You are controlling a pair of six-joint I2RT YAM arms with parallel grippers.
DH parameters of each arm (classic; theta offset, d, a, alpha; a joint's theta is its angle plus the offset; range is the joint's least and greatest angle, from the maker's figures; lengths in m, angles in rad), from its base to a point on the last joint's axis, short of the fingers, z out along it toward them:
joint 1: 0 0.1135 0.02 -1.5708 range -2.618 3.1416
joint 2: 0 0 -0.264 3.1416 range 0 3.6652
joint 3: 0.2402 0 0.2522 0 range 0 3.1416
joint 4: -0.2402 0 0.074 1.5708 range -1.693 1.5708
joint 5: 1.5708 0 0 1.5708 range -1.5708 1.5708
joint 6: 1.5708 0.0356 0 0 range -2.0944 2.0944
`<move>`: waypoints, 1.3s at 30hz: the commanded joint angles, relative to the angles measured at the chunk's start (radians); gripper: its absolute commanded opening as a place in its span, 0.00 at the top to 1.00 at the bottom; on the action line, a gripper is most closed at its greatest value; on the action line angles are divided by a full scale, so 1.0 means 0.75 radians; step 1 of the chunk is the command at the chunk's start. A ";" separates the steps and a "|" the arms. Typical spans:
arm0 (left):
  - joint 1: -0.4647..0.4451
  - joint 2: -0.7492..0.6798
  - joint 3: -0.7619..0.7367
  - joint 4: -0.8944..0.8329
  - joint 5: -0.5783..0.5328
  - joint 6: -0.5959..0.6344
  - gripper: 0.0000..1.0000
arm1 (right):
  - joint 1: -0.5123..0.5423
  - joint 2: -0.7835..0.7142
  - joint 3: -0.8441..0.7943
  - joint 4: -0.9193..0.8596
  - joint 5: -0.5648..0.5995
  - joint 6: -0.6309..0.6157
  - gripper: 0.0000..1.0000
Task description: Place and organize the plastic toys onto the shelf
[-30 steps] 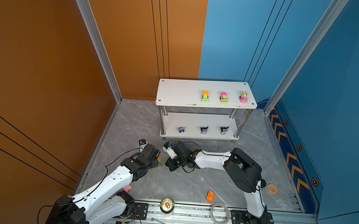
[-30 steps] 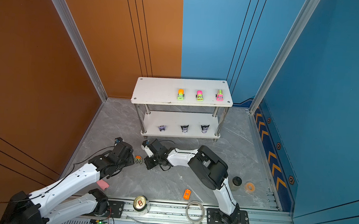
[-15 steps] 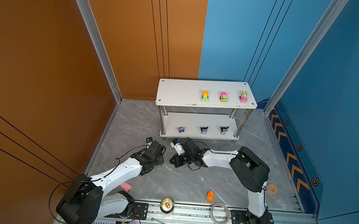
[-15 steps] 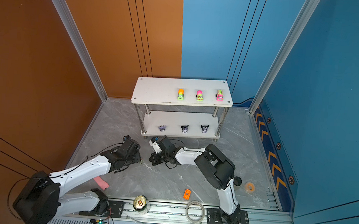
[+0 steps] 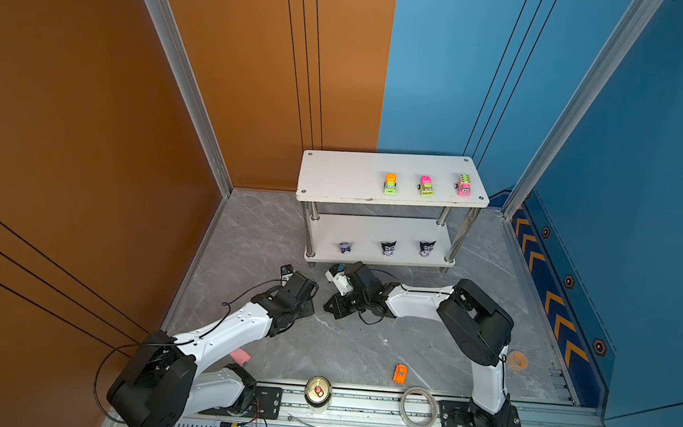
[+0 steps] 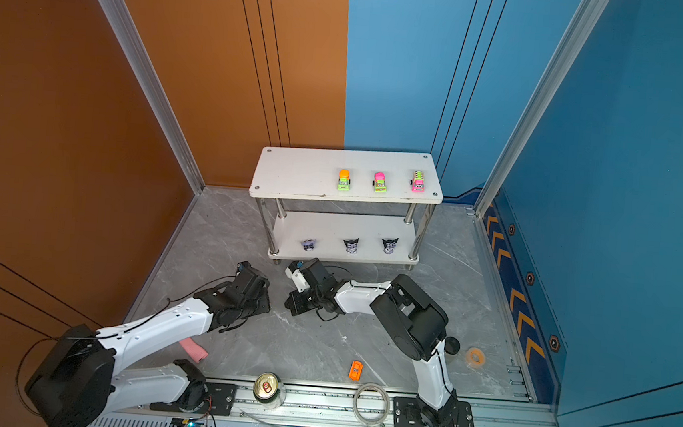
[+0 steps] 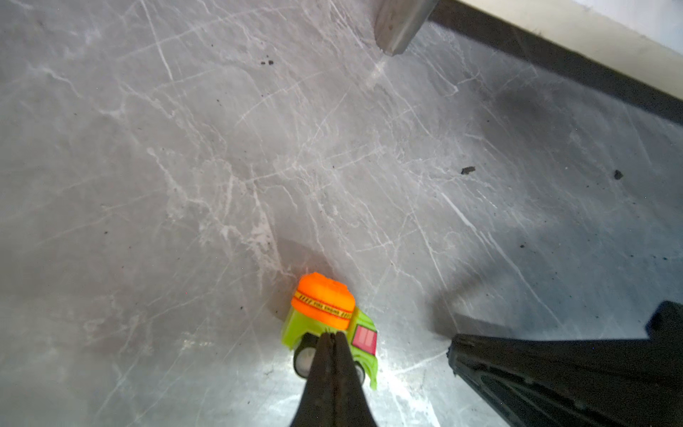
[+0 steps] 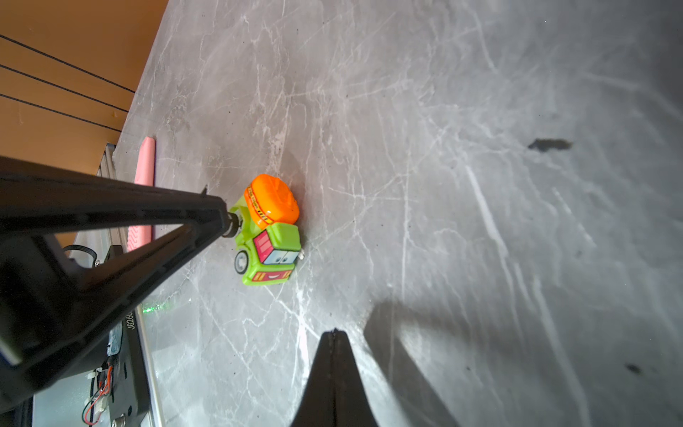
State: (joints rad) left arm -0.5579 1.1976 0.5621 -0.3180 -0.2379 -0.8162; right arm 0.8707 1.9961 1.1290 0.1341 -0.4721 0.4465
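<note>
I'm picking up the truck, which sits on the table near the shelf. My left end effector is pressed together, tips against the truck but pinching nothing that I can see. My right end effector is also pressed together and hangs nearby. Next, I'd spread the left and straddle the truck. The top tier holds three cars and the lower tier three figurines. An orange car lies on the table.

Partial "JG26" on dark panel

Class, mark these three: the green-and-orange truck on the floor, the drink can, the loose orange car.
green-and-orange truck point(image 8: 277, 238): right wrist view, green cab.
drink can point(image 5: 317, 392): in a top view, gold lid.
orange car point(image 5: 400, 373): in a top view, body centre.
</note>
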 commanded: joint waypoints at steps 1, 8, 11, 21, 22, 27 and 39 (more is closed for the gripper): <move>-0.017 -0.013 -0.034 -0.036 -0.012 -0.035 1.00 | -0.011 -0.009 -0.002 0.004 -0.027 0.008 0.99; -0.062 -0.068 -0.096 -0.067 -0.047 -0.087 1.00 | -0.014 -0.007 -0.006 0.003 -0.031 0.008 0.99; -0.081 -0.097 -0.145 -0.071 -0.063 -0.132 1.00 | -0.015 -0.004 -0.003 0.003 -0.033 0.010 0.99; -0.121 -0.266 -0.275 -0.159 -0.117 -0.214 1.00 | -0.006 -0.003 0.009 0.004 -0.053 0.014 0.98; -0.119 -0.287 -0.273 -0.176 -0.128 -0.211 1.00 | -0.001 0.001 0.016 -0.004 -0.059 0.010 0.98; -0.098 -0.337 -0.280 -0.208 -0.150 -0.192 1.00 | 0.045 0.019 0.068 -0.078 -0.070 -0.041 0.95; -0.056 -0.371 -0.300 -0.165 -0.151 -0.159 0.97 | 0.160 0.068 0.160 -0.194 -0.067 -0.127 0.94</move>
State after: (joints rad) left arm -0.6144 0.9241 0.3344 -0.4416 -0.3264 -0.9581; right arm 0.9874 2.0178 1.2346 0.0433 -0.5240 0.3824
